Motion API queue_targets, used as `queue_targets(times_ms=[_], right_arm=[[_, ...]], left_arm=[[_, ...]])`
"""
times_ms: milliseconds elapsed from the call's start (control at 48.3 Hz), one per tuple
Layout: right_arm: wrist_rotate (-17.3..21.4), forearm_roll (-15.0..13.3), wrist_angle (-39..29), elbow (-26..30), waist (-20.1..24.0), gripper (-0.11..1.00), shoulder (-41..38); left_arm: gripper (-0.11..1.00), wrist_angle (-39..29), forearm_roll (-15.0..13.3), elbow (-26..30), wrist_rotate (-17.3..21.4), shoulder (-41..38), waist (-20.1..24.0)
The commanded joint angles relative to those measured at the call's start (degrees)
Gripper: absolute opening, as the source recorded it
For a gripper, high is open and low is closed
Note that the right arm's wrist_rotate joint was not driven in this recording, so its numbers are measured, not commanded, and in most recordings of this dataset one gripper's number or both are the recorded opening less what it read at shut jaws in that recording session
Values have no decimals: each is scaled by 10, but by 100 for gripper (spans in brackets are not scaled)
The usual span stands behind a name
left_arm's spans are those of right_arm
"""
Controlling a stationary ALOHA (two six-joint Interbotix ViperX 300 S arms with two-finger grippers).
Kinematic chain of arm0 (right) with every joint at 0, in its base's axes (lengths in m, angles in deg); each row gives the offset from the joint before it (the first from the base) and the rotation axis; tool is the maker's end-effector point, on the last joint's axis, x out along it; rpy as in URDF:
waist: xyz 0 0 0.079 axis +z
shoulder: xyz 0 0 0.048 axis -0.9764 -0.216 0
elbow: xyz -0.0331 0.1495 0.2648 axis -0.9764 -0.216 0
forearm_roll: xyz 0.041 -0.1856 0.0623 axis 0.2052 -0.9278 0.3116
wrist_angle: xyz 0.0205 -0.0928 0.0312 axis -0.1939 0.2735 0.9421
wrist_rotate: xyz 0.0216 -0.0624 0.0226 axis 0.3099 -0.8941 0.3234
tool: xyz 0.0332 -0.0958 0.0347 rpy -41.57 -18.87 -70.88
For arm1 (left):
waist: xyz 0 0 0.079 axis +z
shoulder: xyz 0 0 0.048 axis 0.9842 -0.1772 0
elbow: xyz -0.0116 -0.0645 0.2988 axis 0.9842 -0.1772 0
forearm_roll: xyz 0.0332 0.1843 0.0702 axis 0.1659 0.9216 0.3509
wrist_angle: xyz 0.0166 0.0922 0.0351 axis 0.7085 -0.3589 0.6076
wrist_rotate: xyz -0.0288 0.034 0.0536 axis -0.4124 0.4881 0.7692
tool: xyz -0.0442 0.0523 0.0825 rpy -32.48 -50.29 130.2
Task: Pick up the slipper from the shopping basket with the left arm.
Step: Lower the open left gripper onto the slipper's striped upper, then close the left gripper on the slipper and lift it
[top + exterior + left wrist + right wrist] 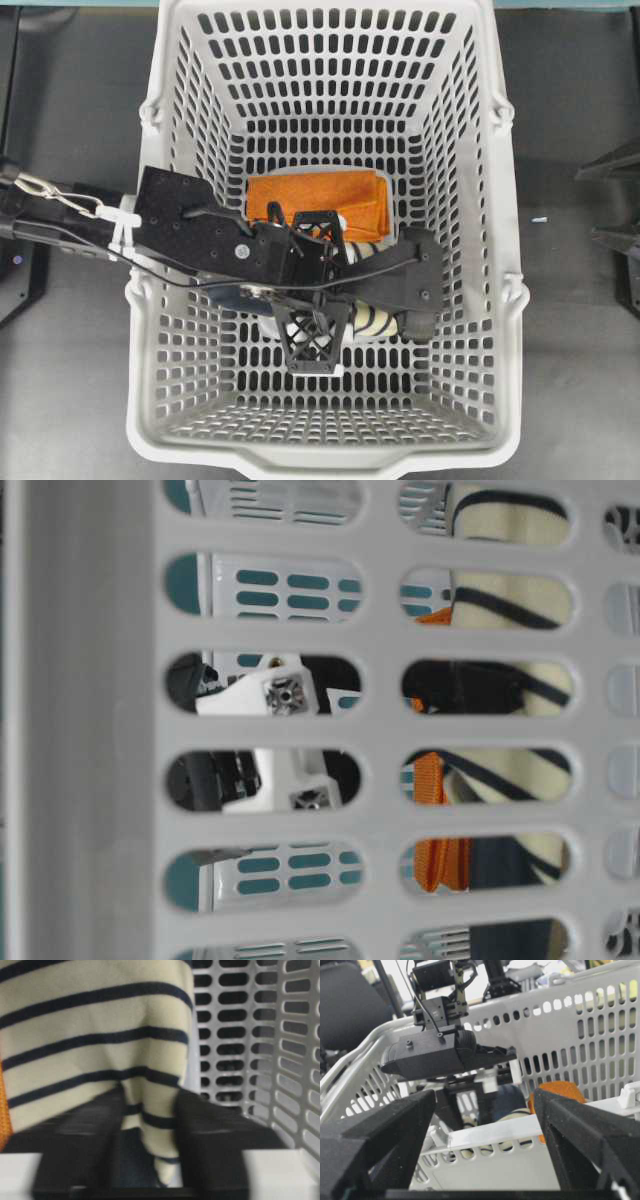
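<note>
Pinching a fold of the slipper [95,1045], the left pincer [150,1145] holds firm; lift straight up, clearing the shopping basket [280,1060] wall beside it.

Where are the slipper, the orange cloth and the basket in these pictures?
slipper [95,1045], left wrist view, striped cream upper.
orange cloth [320,198], overhead view, middle of the folded top.
basket [330,460], overhead view, near rim.

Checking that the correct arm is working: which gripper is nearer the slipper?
Left. The left gripper is inside the shopping basket, pinching the slipper. The right gripper sits open outside the basket wall, apart from it.
</note>
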Motion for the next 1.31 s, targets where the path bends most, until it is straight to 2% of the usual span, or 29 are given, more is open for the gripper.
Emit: queue_targets(times_ms=[0,83,207,414,580,1285], right_arm=[[0,2,6,4,-1,76,-3],[-1,2,6,4,-1,76,-4],[0,2,6,4,-1,76,-3],[0,2,6,4,-1,76,-3],[0,2,5,7,-1,76,1],[0,2,4,7,-1,76,6]], left_arm=[[19,-6,2,25,0,17,-7],[6,-28,2,51,-1,23,-11],[5,-87,3,113,-1,27,-11],[5,-207,9,254,7,23,-10],[5,-262,9,328,7,11,-11],[5,-280,9,340,8,5,-11]])
